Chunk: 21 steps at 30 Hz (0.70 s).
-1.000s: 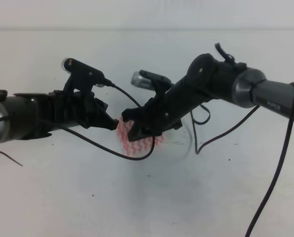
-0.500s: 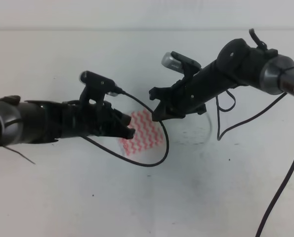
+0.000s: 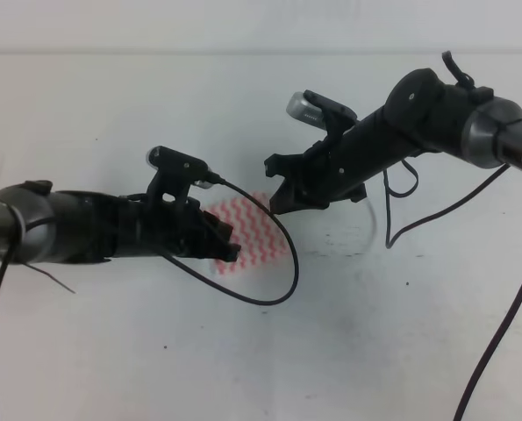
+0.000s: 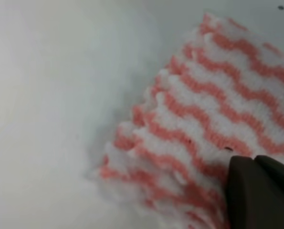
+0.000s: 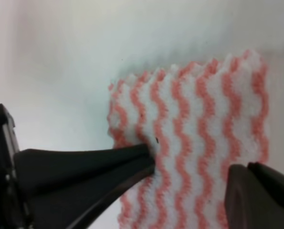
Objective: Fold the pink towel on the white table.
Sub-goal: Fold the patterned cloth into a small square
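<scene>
The pink towel (image 3: 256, 232), white with pink-red zigzag stripes, lies folded small and flat on the white table (image 3: 375, 351). My left gripper (image 3: 232, 251) is low at the towel's lower-left edge. In the left wrist view only one dark fingertip (image 4: 256, 191) shows, resting over the layered towel (image 4: 204, 109). My right gripper (image 3: 274, 189) hovers above the towel's upper-right side with its jaws apart and empty. In the right wrist view a dark wedge-shaped finger (image 5: 108, 167) and a second fingertip (image 5: 261, 191) stand wide apart over the towel (image 5: 194, 124).
A black cable (image 3: 278, 281) loops from the left arm across the towel's front. Another cable (image 3: 418, 219) hangs from the right arm at the right. Small dark specks (image 3: 339, 237) mark the table near the towel.
The right gripper let go of the towel and rose up and to the right. The left gripper slid right and lower along the towel's edge. The towel now lies flat.
</scene>
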Motion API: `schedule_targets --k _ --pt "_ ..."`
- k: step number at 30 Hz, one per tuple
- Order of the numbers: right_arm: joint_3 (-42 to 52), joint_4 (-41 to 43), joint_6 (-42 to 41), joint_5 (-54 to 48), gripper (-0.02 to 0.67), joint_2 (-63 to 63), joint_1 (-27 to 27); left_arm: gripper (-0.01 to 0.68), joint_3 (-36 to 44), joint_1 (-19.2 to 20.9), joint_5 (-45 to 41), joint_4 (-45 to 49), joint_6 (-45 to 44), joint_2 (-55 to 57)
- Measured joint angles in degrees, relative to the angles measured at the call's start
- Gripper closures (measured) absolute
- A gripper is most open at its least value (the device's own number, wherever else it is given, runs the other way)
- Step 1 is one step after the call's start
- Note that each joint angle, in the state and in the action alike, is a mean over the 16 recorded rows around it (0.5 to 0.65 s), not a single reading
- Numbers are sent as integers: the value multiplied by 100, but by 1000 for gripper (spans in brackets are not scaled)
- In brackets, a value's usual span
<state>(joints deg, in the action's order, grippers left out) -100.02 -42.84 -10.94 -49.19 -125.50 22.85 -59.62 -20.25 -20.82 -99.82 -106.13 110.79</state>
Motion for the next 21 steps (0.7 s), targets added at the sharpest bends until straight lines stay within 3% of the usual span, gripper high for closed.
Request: schedule_targets --k 21 --pt "6 -68 -12 -40 667 -41 -5 674 0 0 153 81 48 10"
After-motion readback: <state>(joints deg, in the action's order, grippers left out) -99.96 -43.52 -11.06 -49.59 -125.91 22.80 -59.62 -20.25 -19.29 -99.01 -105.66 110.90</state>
